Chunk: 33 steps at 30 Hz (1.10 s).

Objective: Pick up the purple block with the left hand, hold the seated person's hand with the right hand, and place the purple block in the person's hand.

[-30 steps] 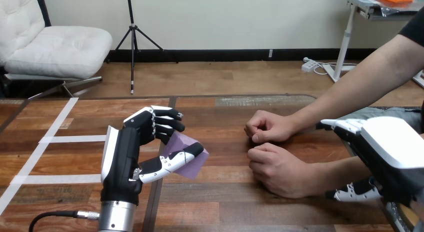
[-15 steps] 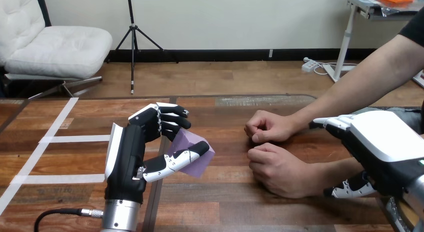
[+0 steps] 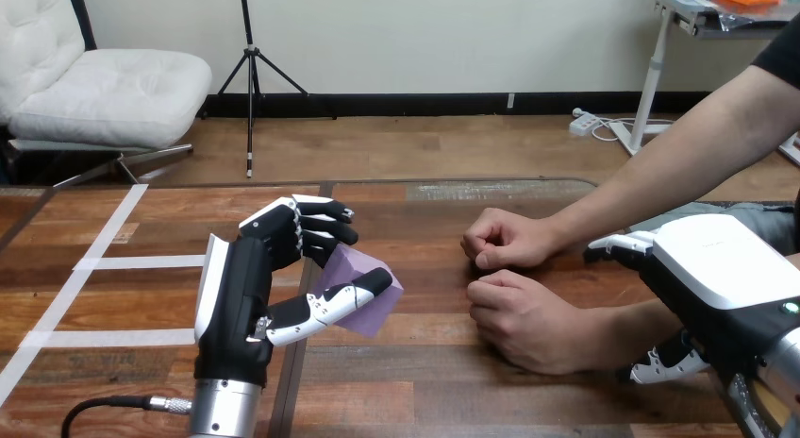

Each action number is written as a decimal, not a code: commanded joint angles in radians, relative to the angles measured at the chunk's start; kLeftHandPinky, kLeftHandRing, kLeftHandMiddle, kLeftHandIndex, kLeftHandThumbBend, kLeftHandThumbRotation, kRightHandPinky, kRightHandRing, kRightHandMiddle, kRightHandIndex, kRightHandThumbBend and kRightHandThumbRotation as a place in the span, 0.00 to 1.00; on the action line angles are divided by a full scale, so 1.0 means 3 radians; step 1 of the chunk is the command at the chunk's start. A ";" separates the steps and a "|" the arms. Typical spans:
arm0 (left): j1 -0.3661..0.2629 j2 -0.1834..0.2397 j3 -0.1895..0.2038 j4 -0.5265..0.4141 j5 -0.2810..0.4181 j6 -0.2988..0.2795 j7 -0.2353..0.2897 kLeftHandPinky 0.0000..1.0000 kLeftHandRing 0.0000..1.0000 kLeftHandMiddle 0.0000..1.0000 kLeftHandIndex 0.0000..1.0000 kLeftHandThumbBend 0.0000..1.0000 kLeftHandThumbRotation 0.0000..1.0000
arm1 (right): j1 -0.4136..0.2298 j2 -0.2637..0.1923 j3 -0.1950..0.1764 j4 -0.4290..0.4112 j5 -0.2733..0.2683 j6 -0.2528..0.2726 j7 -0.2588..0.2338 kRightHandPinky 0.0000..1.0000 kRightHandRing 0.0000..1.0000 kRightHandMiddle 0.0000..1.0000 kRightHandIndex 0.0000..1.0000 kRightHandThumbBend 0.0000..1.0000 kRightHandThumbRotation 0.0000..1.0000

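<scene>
Your left hand (image 3: 241, 296) pinched the purple block (image 3: 349, 267), but the person's nearer hand (image 3: 524, 325) was fisted, so releasing risked dropping it.

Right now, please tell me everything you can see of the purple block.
The purple block is flat-faced, matte, light purple, perhaps foam. It sits tilted in the left hand, pinched between the thumb across its front face and curled fingers at its top edge, apart from the person's hands.

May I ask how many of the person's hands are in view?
2: the far hand right of centre, the near hand just in front of it, both closed.
</scene>
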 commanded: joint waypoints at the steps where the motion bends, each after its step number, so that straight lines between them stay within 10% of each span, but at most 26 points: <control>1: -0.0084 -0.0006 0.0083 -0.0193 -0.0031 -0.0096 0.0009 0.38 0.44 0.51 0.54 0.75 0.08 | -0.0275 -0.0117 0.0043 -0.0080 -0.0015 0.0038 0.0034 0.77 0.80 0.80 0.79 0.90 0.03; 33: -0.0082 -0.0048 0.0129 -0.0208 -0.0228 -0.0089 -0.0227 0.38 0.43 0.51 0.55 0.73 0.05 | -0.0380 -0.0152 0.0179 -0.0037 -0.0118 0.0168 0.0213 0.77 0.80 0.80 0.79 0.88 0.00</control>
